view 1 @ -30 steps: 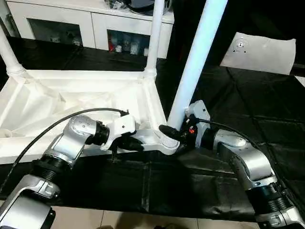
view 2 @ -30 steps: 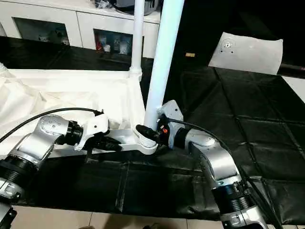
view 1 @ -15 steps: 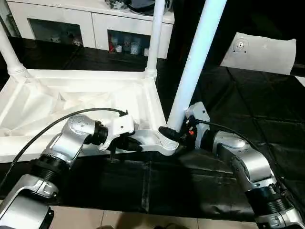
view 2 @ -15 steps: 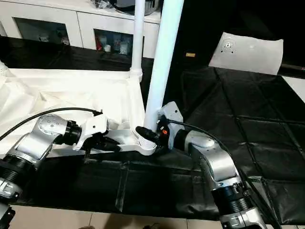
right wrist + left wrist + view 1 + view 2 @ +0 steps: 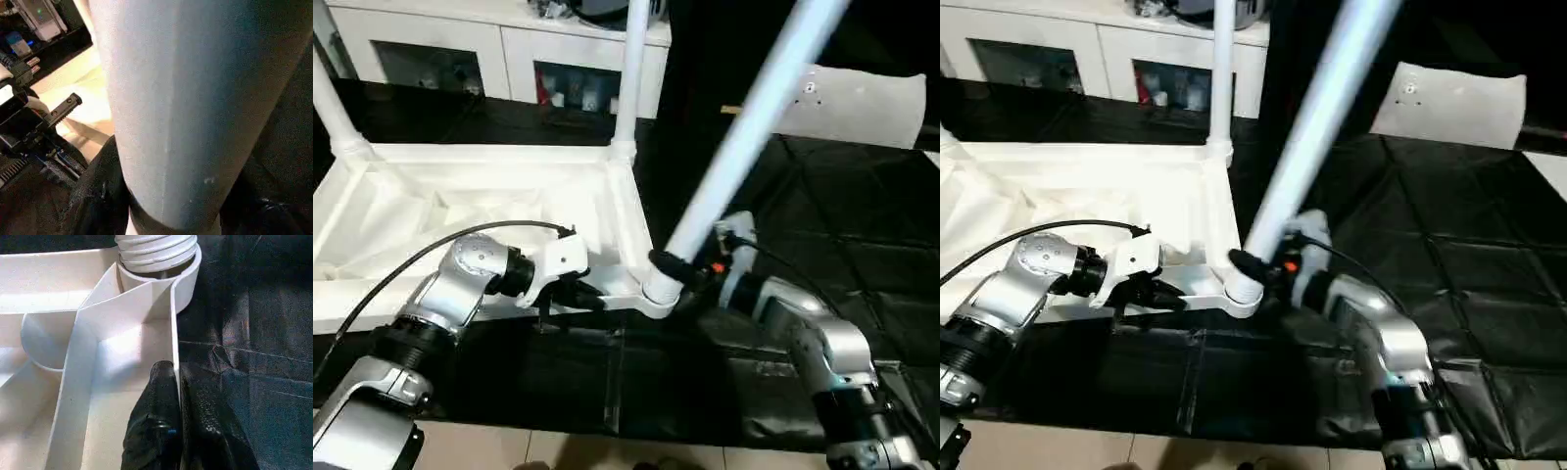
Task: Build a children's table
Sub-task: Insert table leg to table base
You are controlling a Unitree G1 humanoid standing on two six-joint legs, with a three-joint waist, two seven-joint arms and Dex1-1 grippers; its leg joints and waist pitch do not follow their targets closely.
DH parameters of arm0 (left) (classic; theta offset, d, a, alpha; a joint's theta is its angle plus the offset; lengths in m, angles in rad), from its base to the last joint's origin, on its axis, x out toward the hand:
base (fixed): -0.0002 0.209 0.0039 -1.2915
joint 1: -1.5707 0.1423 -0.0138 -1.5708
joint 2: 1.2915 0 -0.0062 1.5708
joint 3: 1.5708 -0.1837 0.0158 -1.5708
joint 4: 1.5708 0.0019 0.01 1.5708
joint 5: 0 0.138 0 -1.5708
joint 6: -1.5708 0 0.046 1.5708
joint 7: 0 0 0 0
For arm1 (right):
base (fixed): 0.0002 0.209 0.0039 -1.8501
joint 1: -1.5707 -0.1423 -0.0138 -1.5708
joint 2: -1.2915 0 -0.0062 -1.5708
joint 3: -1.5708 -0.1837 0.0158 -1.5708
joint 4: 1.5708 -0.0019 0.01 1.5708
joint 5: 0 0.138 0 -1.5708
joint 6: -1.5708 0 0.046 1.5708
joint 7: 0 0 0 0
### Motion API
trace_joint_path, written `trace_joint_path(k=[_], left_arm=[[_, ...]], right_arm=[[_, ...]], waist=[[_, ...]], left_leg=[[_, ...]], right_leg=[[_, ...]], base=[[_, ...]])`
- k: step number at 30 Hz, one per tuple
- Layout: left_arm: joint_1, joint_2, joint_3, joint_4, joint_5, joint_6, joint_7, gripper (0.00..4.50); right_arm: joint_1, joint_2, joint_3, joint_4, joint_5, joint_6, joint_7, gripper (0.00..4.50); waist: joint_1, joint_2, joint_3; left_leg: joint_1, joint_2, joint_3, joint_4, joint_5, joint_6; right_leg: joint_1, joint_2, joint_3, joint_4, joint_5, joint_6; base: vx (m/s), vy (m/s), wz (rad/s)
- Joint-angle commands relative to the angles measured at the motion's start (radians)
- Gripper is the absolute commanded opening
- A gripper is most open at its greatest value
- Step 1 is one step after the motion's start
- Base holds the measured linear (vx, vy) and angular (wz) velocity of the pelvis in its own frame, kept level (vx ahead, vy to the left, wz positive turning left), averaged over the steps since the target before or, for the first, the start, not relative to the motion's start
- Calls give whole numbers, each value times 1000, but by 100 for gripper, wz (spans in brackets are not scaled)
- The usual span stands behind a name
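Black right gripper (image 5: 677,279) around leg (image 5: 744,137)

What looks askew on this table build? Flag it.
The leg in the right hand leans steeply to the robot's right, while the far leg stands upright. In the left wrist view its threaded end sits at the corner socket. The left hand pinches the tabletop's rim.

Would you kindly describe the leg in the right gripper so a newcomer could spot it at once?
Find the upturned white tabletop on the black sheet. At its near right corner socket, the right gripper holds a leg. Unlike the upright leg at the far corner, it leans right.
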Motion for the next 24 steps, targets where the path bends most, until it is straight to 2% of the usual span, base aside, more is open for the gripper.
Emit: trace_joint_path(k=[1,2,3,4,5,8,10,13,14,17,18,19,22,23,24], left_arm=[[-9,8,16,-12,-8,-10,-6,0],[-7,3,27,-10,-11,-10,13,0],[-5,-1,35,-8,-13,-8,29,0],[-6,-4,41,-5,-12,-10,44,0],[-6,-5,43,-3,-12,-11,48,0],[-7,-8,44,9,-1,-25,71,0],[-8,-8,43,13,3,-30,74,0],[-9,-6,37,17,10,-43,83,0],[-8,-4,32,17,14,-50,85,0],[-7,-3,29,16,17,-54,85,0],[-7,0,18,12,24,-62,85,0],[-7,0,18,12,24,-62,85,0],[-5,4,7,12,40,-69,92,0],[-5,4,7,12,40,-69,92,0],[-7,8,-2,18,48,-73,83,0]], right_arm=[[34,-15,-27,29,-30,2,-34,191],[60,-9,-27,27,-34,-18,-37,191],[83,-1,-30,25,-36,-42,-43,191],[104,3,-28,17,-41,-63,-48,191],[111,3,-24,12,-46,-73,-49,191],[145,-9,10,-37,-92,-128,-56,191],[147,-14,19,-46,-104,-137,-57,191],[150,-43,61,-72,-163,-179,-59,191],[148,-57,87,-85,-193,-197,-54,191],[142,-60,98,-88,-201,-200,-49,191],[127,-68,127,-85,-219,-203,-34,191],[127,-68,127,-85,-219,-203,-34,191],[107,-86,184,-68,-243,-210,19,191],[107,-86,184,-68,-243,-210,19,191],[99,-92,201,-53,-247,-214,40,191]], waist=[[8,30,-66],[12,37,-67],[12,35,-65],[14,39,-66],[17,35,-66],[18,36,-63],[17,34,-63],[16,35,-61],[14,31,-61],[15,31,-60],[14,23,-60],[14,29,-59],[12,19,-58],[12,22,-58],[12,21,-57]], left_leg=[[-6,97,-34,-83,-64,0],[-4,96,-34,-83,-64,-1],[-5,99,-33,-83,-64,0],[-4,99,-34,-83,-66,-1],[-5,98,-33,-84,-71,-1],[-3,97,-34,-86,-90,-2],[-4,96,-34,-87,-94,0],[-4,97,-35,-89,-96,-1],[-4,97,-35,-89,-97,1],[-6,96,-35,-88,-97,8],[-6,96,-34,-88,-98,10],[-5,96,-35,-89,-98,12],[-4,98,-35,-90,-109,15],[-5,98,-35,-88,-107,17],[-4,98,-35,-88,-105,19]], right_leg=[[65,-134,76,-72,-183,-214],[65,-134,76,-71,-184,-215],[62,-135,77,-73,-177,-214],[63,-135,76,-71,-174,-214],[64,-135,77,-72,-179,-212],[61,-134,76,-80,-239,-193],[61,-134,77,-83,-264,-181],[59,-132,76,-83,-273,-166],[59,-132,77,-84,-275,-164],[60,-134,78,-84,-284,-164],[59,-133,77,-86,-294,-160],[59,-133,77,-86,-311,-156],[55,-133,77,-88,-340,-148],[56,-135,78,-87,-338,-151],[54,-135,78,-88,-335,-152]], base=[[0,0,0],[0,0,0],[0,0,0],[0,0,0],[0,0,0],[0,0,0],[0,0,0],[0,0,0],[0,0,0],[0,0,0],[0,0,0],[0,0,0],[0,0,0],[0,0,0],[0,0,0]])
